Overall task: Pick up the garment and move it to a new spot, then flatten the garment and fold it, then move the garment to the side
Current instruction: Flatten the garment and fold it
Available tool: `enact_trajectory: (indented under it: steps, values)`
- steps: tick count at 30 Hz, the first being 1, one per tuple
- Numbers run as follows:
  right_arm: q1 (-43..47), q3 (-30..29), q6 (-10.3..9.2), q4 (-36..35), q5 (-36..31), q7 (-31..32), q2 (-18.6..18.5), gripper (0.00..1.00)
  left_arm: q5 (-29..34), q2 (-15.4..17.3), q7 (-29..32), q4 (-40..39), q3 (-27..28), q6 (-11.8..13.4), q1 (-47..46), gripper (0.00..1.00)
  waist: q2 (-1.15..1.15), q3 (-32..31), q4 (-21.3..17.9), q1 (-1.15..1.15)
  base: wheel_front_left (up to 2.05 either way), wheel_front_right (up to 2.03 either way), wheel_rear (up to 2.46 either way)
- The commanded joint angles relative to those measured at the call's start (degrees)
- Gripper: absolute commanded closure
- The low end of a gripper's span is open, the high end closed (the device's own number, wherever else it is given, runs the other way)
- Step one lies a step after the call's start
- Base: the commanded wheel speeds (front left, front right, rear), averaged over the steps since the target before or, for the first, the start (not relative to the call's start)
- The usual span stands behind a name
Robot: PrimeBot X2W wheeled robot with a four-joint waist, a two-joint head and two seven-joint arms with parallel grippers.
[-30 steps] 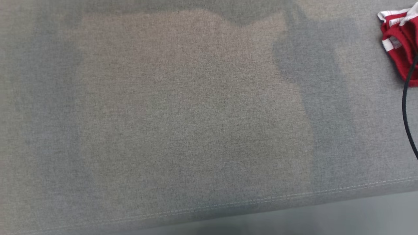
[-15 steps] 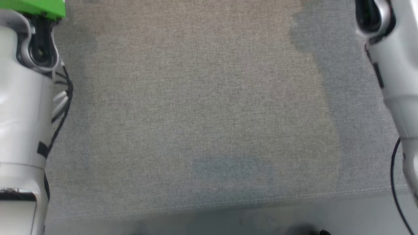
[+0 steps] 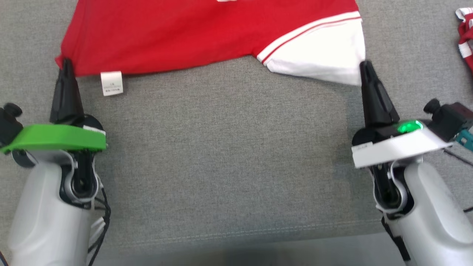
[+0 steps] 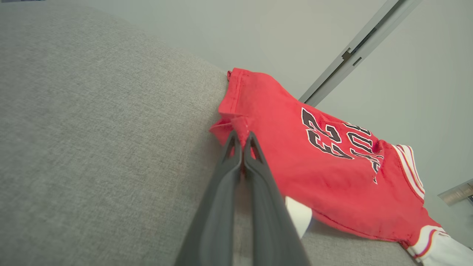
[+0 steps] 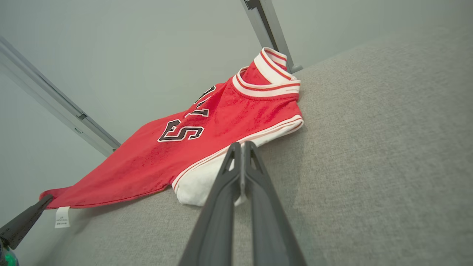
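The head view has shifted: where only bare grey bench (image 3: 229,147) showed a second ago, the red garment (image 3: 192,33) now spans the top, and the left hand (image 3: 66,62) and right hand (image 3: 364,65) have appeared, pinching its near corners.

The grey cushion (image 3: 229,147) lies bare from its centre down to the 6 o'clock seam, free for passage. The red garment (image 3: 207,33) bars 11 to 1 o'clock, pinched by the left gripper (image 3: 66,64) at 10 and the right gripper (image 3: 364,66) at 2. A crumpled red-and-white cloth (image 3: 466,40) sits farther out at 2 o'clock.
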Motion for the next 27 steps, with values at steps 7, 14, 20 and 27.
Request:
enact_trajectory:
  steps: [7, 14, 20, 27]
  values:
    - [14.03, -3.42, 0.01, -3.26, 2.23, 0.28, 2.94, 1.00, 1.29, 2.00, 1.73, -9.84, 0.01, 5.34, 15.11, 1.00, 0.00, -5.71, -1.15, 0.00, 0.00, 0.00, 0.00]
    - [24.41, -5.64, 0.01, -5.04, 5.04, 3.52, 5.43, 1.00, 0.92, 2.90, 5.05, -17.62, -0.65, 9.83, 27.10, 1.00, 0.00, -11.00, -1.81, 0.00, 0.00, 0.00, 0.00]
    - [30.79, -6.79, 0.01, -5.86, 5.63, 6.68, 6.70, 1.00, -0.32, 3.51, 7.36, -21.56, -0.29, 12.36, 33.69, 1.00, 0.00, -14.42, -2.69, 0.00, 0.00, 0.00, 0.00]
    - [37.94, -8.90, 0.01, -7.65, 5.53, 12.99, 7.83, 1.00, -1.59, 4.84, 10.52, -26.12, 0.26, 15.14, 40.48, 1.00, 0.00, -17.09, -3.84, 0.00, 0.00, 0.00, 0.00]
